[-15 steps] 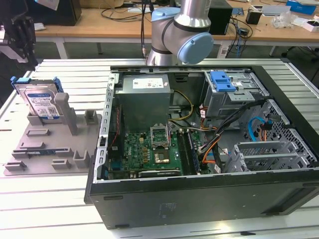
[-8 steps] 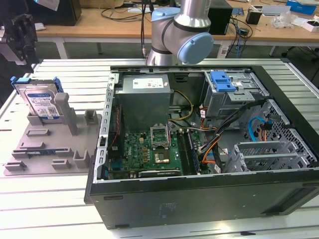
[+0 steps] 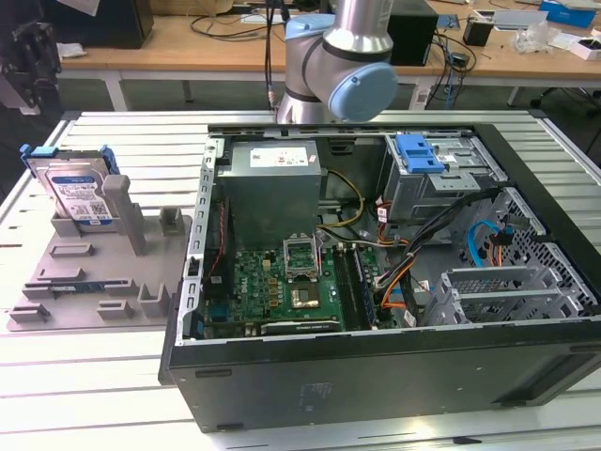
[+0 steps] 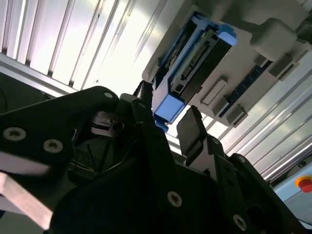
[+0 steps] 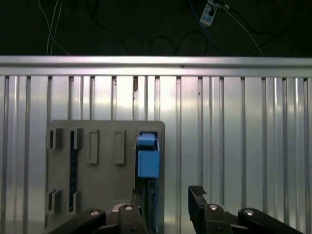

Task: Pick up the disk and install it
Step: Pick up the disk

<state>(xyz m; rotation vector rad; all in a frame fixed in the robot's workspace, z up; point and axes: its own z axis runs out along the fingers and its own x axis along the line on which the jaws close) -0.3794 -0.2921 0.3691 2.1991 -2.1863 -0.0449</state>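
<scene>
The disk [image 3: 79,193] is a silver drive with a white-and-blue label in a blue carrier. It stands on edge in a slot of the grey fixture [image 3: 89,282], at the exterior view's left. In both wrist views I see it edge-on, blue end tab toward me [image 5: 147,161] [image 4: 195,58]. My gripper [image 5: 168,197] [image 4: 166,105] is open and hovers above the disk without touching it. One black finger [image 5: 138,214] lines up with the carrier's edge; the other finger [image 5: 197,204] is off to its side.
The open computer case [image 3: 376,376] fills the exterior view's middle and right, with the motherboard, cables and a grey drive cage [image 3: 451,183] topped by a blue bracket [image 3: 419,153]. The arm's base [image 3: 338,56] stands behind the case. Everything rests on a ribbed aluminium table [image 3: 113,376].
</scene>
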